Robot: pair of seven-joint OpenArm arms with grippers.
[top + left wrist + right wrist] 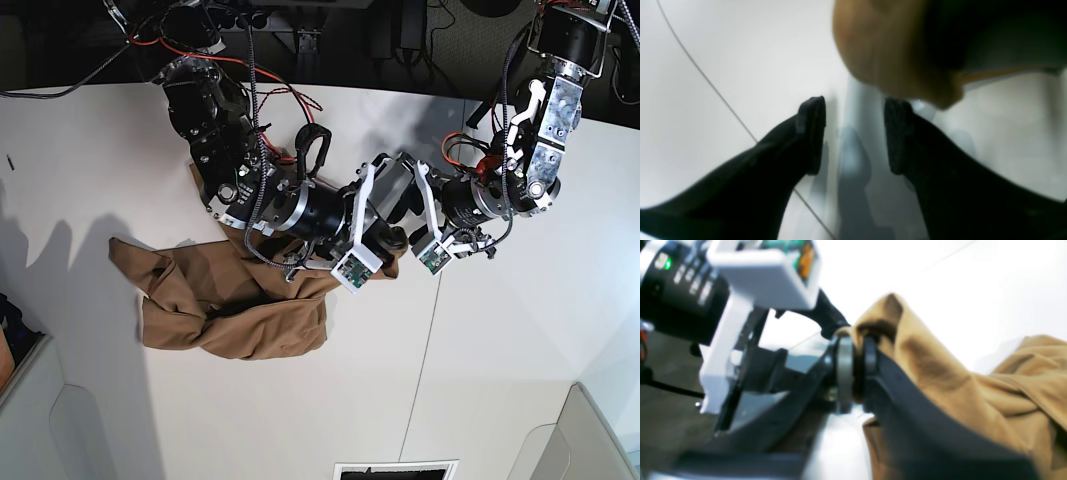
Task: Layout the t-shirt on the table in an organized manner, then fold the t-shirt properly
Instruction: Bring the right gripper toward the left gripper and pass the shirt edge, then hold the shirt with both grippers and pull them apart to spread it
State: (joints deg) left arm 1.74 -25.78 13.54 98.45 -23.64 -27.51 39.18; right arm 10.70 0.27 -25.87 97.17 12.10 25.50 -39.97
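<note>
Laying out is under way: the right gripper (pixel 857 370) pinches a t-shirt (pixel 973 390) fold between narrow jaws, the left gripper (pixel 853 136) waits partly open and empty beside it, and next the cloth likely needs spreading flat on the table (pixel 520 340).

Overhead base, 2 close wrist views

dark back area (pixel 330 30) beyond the far edge, tangled with black cables (pixel 60 88) and red wires (pixel 165 45). grey bins (pixel 30 400) at both lower corners. bright overhead light, soft shadows.
</note>
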